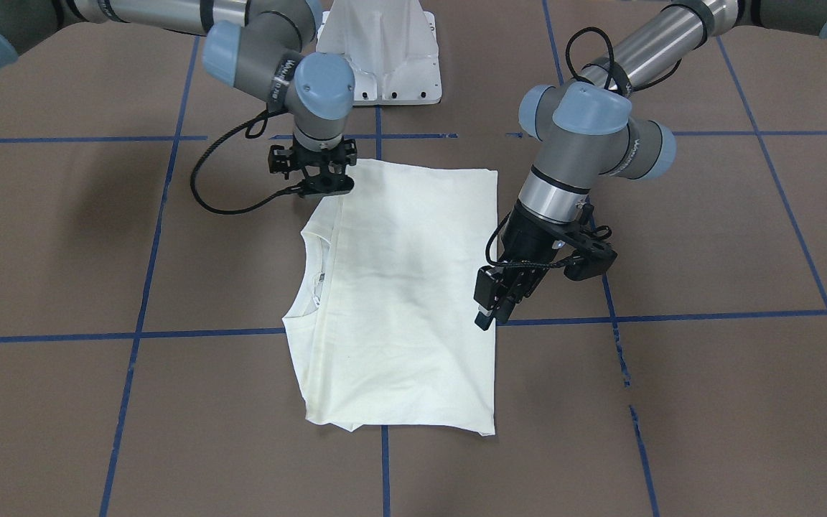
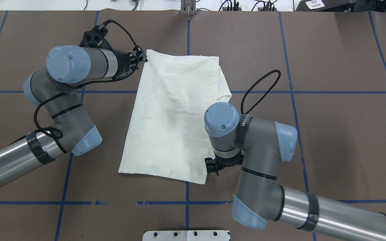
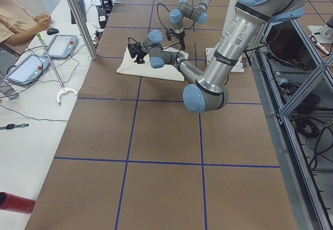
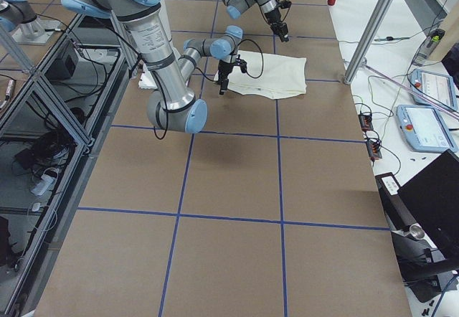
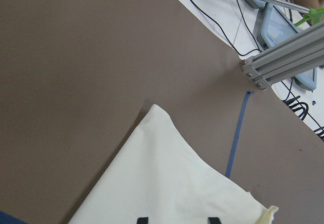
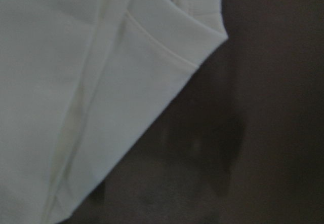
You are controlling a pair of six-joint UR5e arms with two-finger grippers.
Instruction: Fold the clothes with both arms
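The cream-white shirt [image 1: 406, 287] [image 2: 173, 113] lies folded into a long rectangle on the brown table, with its print hidden. Its ribbed neck [image 1: 313, 276] shows at one long edge. My left gripper [image 1: 492, 316] [image 2: 142, 58] hovers by the shirt's far left corner. In the left wrist view its fingertips [image 5: 143, 219] stand apart over the cloth [image 5: 167, 183], so the left gripper [image 5: 178, 220] is open. My right gripper [image 1: 321, 188] [image 2: 212, 166] points down at the near right corner, close to the cloth [image 6: 76, 82]. Its wrist hides its fingers.
The white pedestal base [image 1: 385, 50] [image 2: 186, 235] stands at the robot's edge of the table. Blue tape lines [image 2: 187, 194] cross the brown surface. A seated person [image 3: 15, 16] and tablets [image 3: 61, 45] are at a side table beyond an aluminium post [image 3: 78, 16].
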